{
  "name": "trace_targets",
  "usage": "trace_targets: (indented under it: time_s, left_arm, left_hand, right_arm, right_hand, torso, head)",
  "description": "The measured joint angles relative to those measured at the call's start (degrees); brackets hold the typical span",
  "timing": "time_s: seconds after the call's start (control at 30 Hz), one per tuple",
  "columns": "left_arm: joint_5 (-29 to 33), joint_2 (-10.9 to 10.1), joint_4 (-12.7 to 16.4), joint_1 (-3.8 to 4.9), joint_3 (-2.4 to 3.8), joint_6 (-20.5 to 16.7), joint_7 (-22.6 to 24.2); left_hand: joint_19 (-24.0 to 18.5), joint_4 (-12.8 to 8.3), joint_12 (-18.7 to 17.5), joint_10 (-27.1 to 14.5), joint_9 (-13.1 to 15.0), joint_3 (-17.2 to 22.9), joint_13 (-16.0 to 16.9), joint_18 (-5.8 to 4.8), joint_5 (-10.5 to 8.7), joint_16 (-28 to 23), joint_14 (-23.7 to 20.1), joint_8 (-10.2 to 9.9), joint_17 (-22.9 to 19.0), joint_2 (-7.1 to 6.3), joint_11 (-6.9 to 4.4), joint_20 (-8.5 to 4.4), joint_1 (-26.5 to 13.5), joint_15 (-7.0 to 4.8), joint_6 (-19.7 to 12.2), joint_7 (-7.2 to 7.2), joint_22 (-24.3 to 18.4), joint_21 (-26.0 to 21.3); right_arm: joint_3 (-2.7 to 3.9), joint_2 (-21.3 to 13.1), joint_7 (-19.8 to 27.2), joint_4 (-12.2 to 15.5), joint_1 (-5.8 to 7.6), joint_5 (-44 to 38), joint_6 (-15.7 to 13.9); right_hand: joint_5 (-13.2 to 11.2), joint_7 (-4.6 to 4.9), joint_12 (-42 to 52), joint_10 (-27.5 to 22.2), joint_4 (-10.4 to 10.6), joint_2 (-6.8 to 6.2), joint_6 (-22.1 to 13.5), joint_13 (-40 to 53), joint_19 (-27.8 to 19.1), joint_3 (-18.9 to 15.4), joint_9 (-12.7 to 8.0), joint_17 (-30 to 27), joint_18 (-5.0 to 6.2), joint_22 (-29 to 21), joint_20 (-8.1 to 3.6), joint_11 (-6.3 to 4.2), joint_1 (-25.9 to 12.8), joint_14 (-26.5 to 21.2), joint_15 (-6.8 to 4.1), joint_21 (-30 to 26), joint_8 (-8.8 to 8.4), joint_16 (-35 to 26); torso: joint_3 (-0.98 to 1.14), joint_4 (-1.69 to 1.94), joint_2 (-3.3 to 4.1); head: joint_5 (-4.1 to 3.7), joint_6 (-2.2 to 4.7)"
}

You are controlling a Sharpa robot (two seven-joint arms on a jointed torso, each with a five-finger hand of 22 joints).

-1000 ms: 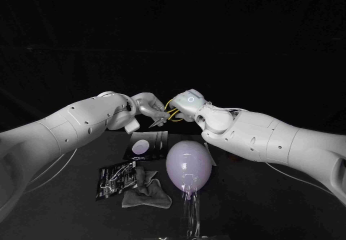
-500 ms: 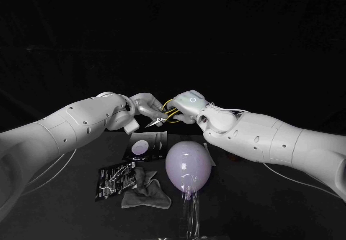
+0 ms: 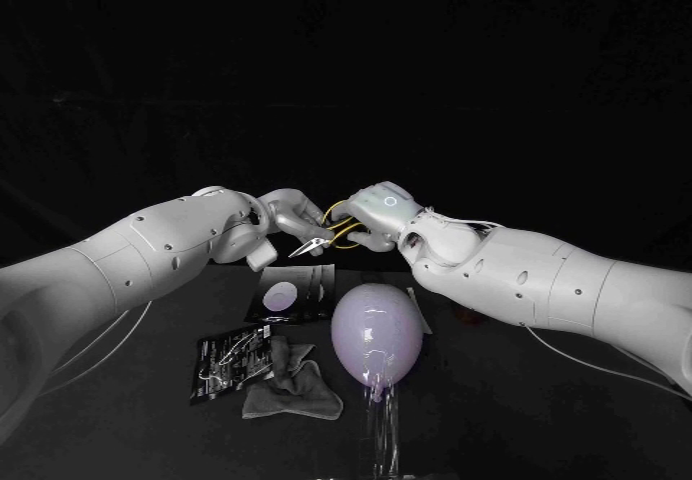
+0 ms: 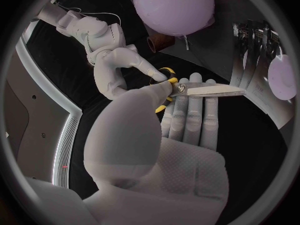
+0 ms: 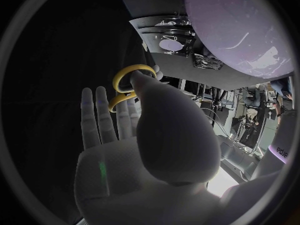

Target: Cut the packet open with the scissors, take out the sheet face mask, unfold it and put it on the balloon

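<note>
Scissors (image 3: 323, 238) hang in the air above the far middle of the bench (image 3: 562, 420), held between both hands. The left hand (image 3: 293, 213) pinches the steel blades near the pivot, thumb against its fingers (image 4: 203, 120). The right hand (image 3: 378, 208) has its thumb hooked into one yellow loop and its fingers (image 5: 103, 115) lie straight beside the other, a loose hold at best.

The scissors are stiff, hard and pointed. Their blades are smooth and likely to slip, so the loops look the proper hold for cutting.

Below them, just left of the balloon (image 3: 378, 333), lies a dark packet (image 3: 290, 293) with a pale oval on it. I judge it thin, limp foil, best taken by an edge and held taut. The balloon, light and easily burst, stands on a clear stand (image 3: 384, 440) at the middle. Nearer and to the left lie a second shiny packet (image 3: 231, 362) and a crumpled grey cloth (image 3: 293, 388), touching.

The bench is black and matt, and the room behind is dark.
</note>
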Motion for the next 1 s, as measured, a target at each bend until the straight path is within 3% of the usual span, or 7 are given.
trace_targets:
  time_s: [0.3,0.4,0.57,0.6,0.87,0.93,1.0]
  left_arm:
    - [0.05,-0.11,0.01,-0.03,-0.06,0.24,-0.99]
    - [0.05,-0.16,0.01,-0.05,-0.09,0.48,-1.33]
    - [0.02,-0.21,-0.02,-0.08,-0.12,0.85,-1.89]
    - [0.02,-0.22,-0.02,-0.09,-0.12,0.92,-1.97]
    - [0.02,-0.25,-0.02,-0.09,-0.13,1.32,-2.46]
    - [0.02,-0.27,-0.02,-0.08,-0.13,1.34,-2.52]
    - [0.03,-0.30,-0.03,-0.06,-0.11,1.34,-2.60]
  left_hand:
    - [-0.21,-0.39,0.02,0.00,0.10,0.38,0.01,-0.01,0.07,-0.22,0.00,0.21,0.16,0.05,0.00,-0.20,-0.09,0.01,0.00,0.00,0.27,0.44]
    - [-0.41,-0.39,-0.02,0.00,0.32,0.38,0.00,-0.02,0.08,-0.22,0.03,0.24,0.22,0.05,0.00,0.00,-0.10,-0.01,0.00,0.00,0.39,0.66]
    - [-0.41,-0.50,-0.04,0.00,0.43,0.49,0.00,-0.02,0.08,-0.22,0.29,0.24,0.23,0.05,0.00,0.00,-0.55,-0.10,0.00,0.00,0.43,0.66]
    - [-0.41,-2.11,-0.04,0.00,0.44,2.09,0.00,-0.03,0.06,-0.22,0.29,0.24,0.25,-0.06,0.00,0.00,-0.73,-0.10,0.00,0.00,0.48,0.66]
    - [-0.41,-2.28,-0.32,0.00,0.45,2.46,0.00,-0.03,0.05,-0.23,0.29,0.24,0.28,-0.01,0.00,0.00,-0.78,-0.09,0.00,0.00,0.52,0.90]
    - [-0.41,-2.37,-0.31,0.00,0.45,2.67,0.00,-0.03,0.04,-0.23,0.29,0.24,0.28,-0.02,0.00,0.00,-0.78,-0.09,-0.02,-0.02,0.52,0.90]
    - [-0.41,-2.37,-0.02,-0.01,0.45,2.67,0.01,-0.03,0.04,-0.23,0.37,0.22,0.28,-0.02,0.00,0.00,-0.78,0.00,-0.11,-0.09,0.52,0.90]
  right_arm:
    - [0.04,-0.56,3.54,0.39,0.05,3.42,-1.56]
    - [0.04,-0.85,4.97,0.42,0.06,4.87,-1.92]
    - [0.06,-1.21,6.90,0.38,0.11,6.85,-2.02]
    - [0.06,-1.25,7.22,0.39,0.11,7.12,-2.02]
    - [0.06,-2.29,10.23,1.30,0.11,9.63,-2.37]
    - [0.06,-2.91,11.66,1.89,0.11,10.82,-2.91]
    - [0.05,-3.59,13.67,2.54,0.10,12.49,-3.69]
  right_hand:
    - [0.00,-0.02,-0.19,-0.77,-2.55,0.25,-1.48,0.09,-0.64,2.55,-0.86,-1.00,-0.02,-2.46,0.54,-0.25,-0.39,-0.42,-0.97,0.00,0.25,-0.24]
    - [0.00,0.39,-0.19,0.17,-3.43,0.25,-2.35,0.13,-2.36,3.93,-1.24,-1.16,-0.03,-3.68,0.96,0.03,-0.39,1.00,-2.39,0.00,0.28,0.38]
    - [0.00,1.28,-0.19,0.53,-5.36,0.40,-3.41,0.08,-11.65,7.25,-2.26,-2.84,-2.21,-9.54,1.12,0.82,-1.77,3.19,-3.93,-0.43,0.27,0.50]
    - [0.00,1.32,-0.19,0.52,-5.60,0.41,-3.45,0.08,-12.23,7.49,-2.30,-3.06,-2.22,-10.06,1.11,0.83,-1.75,3.28,-4.02,-0.43,0.26,0.26]
    - [0.00,1.42,-0.19,0.83,-6.01,-0.34,-3.49,0.06,-13.27,7.54,-2.52,-4.18,-2.24,-11.57,1.20,1.13,-2.95,2.92,-3.66,-0.43,0.64,-0.29]
    - [0.00,1.93,-0.19,1.37,-6.35,-0.26,-2.98,0.07,-13.64,7.59,-2.52,-4.58,-2.24,-12.05,1.00,1.65,-3.64,2.71,-3.44,-0.43,0.74,-0.29]
    - [0.00,2.44,-0.19,2.23,-6.48,-0.16,-2.48,0.07,-14.10,7.72,-2.58,-4.94,-3.10,-12.54,1.23,2.09,-3.74,2.70,-3.48,-0.43,1.13,-0.30]
  torso:
    - [-0.01,-0.01,0.01]
    - [-0.01,-0.01,0.01]
    - [-0.01,-0.01,0.01]
    - [-0.01,-0.01,0.01]
    - [-0.01,-0.01,0.01]
    - [-0.02,-0.01,0.01]
    - [-0.03,0.00,0.01]
  head:
    - [0.09,0.04]
    - [0.03,0.06]
    - [0.02,0.07]
    - [0.02,0.07]
    - [0.02,0.10]
    - [0.00,0.14]
    - [-0.06,0.16]
